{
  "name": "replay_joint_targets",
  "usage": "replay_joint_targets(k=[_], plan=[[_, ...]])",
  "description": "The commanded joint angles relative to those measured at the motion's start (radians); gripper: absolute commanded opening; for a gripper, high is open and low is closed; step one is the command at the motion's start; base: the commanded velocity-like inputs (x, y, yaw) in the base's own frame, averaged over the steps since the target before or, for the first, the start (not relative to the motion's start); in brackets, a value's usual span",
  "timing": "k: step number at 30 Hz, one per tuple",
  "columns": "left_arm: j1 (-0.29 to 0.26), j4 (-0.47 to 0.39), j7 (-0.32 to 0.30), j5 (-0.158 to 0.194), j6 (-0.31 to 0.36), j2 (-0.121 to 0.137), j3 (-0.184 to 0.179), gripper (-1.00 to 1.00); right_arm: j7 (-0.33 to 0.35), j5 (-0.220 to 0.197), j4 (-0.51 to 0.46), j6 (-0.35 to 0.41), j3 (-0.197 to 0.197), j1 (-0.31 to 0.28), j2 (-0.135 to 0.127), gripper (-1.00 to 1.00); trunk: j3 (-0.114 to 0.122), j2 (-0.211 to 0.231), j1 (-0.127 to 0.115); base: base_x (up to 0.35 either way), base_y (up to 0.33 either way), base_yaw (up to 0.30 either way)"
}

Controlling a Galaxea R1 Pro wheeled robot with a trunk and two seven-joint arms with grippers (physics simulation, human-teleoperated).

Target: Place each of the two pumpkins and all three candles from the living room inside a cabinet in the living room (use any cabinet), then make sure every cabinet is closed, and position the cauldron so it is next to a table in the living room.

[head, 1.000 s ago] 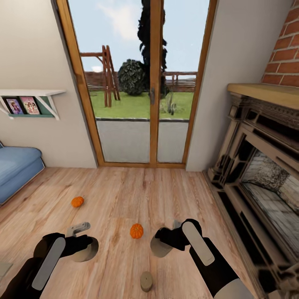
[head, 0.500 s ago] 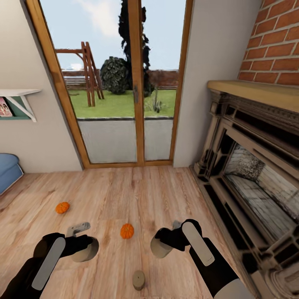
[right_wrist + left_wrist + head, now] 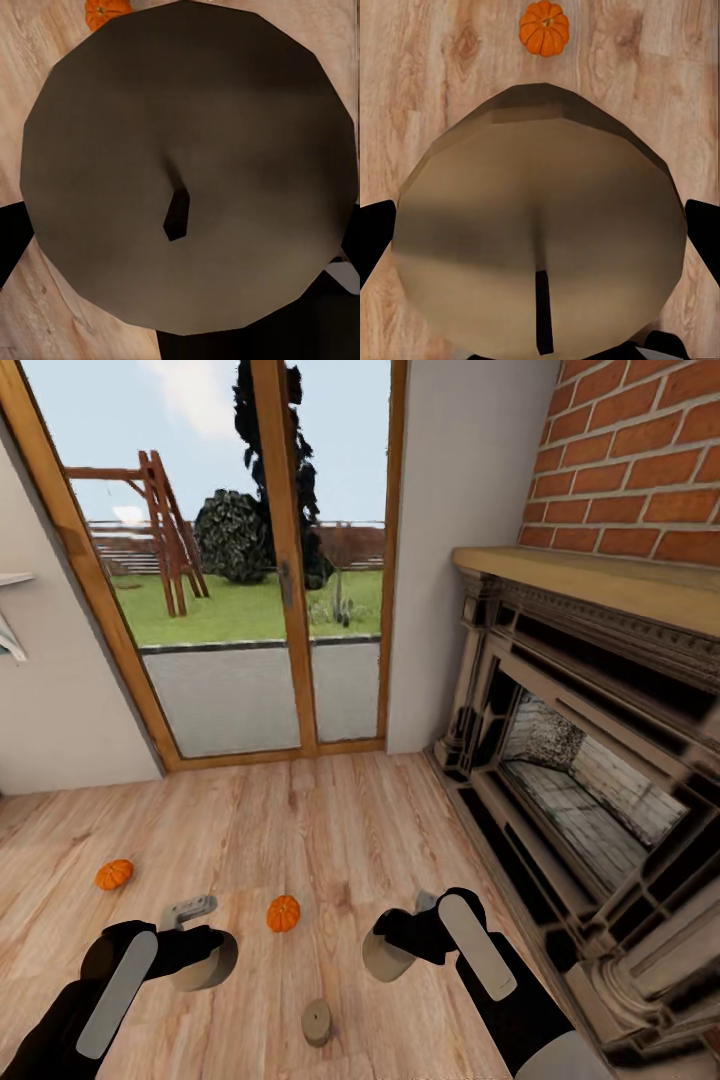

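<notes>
Candles come first: each gripper is clamped on a short, stubby tan-brown candle, the left gripper (image 3: 200,950) on the left candle (image 3: 540,240) and the right gripper (image 3: 400,945) on the right candle (image 3: 187,172), flat tops with dark wicks facing the wrist cameras. A third candle (image 3: 317,1021) stands on the near wooden floor (image 3: 330,830) between the arms. Two small ribbed orange pumpkins also lie on the floor — the nearer pumpkin (image 3: 283,913) just beyond the grippers, the farther pumpkin (image 3: 114,874) off to the left.

Judging by look, the candles are rigid, light and smooth-sided, so a grip across the round wall suits them; the pumpkins are likely firm but apt to roll, best taken across their widest ribs.

At the right stands an ornate dark fireplace (image 3: 600,760) — its firebox holds nothing I can make out.
</notes>
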Motion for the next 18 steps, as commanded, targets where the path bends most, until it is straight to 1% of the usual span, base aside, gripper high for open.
replay_joint_targets(k=[1, 9, 15, 18], plan=[[0.000, -0.001, 0.009, 0.011, 0.003, 0.000, 0.000, -1.00, -0.010, -0.011, -0.001, -0.001, 0.001, -0.001, 0.000, -1.00, -0.002, -0.001, 0.000, -0.001, 0.000, -0.238], [0.000, -0.001, 0.009, 0.011, 0.002, 0.000, 0.001, -1.00, -0.010, -0.011, 0.000, -0.001, 0.001, -0.001, 0.000, -1.00, -0.009, -0.001, 0.000, -0.007, 0.001, -0.238], [0.000, -0.001, 0.009, 0.011, 0.003, 0.000, 0.002, -1.00, -0.010, -0.011, 0.000, -0.001, 0.001, -0.002, 0.000, -1.00, -0.015, -0.001, 0.000, -0.125, 0.082, -0.234], [0.000, -0.001, 0.009, 0.011, 0.003, -0.001, 0.001, -1.00, -0.010, -0.010, 0.001, -0.001, 0.001, -0.002, 0.000, -1.00, -0.018, -0.001, 0.000, -0.039, 0.027, -0.228]])
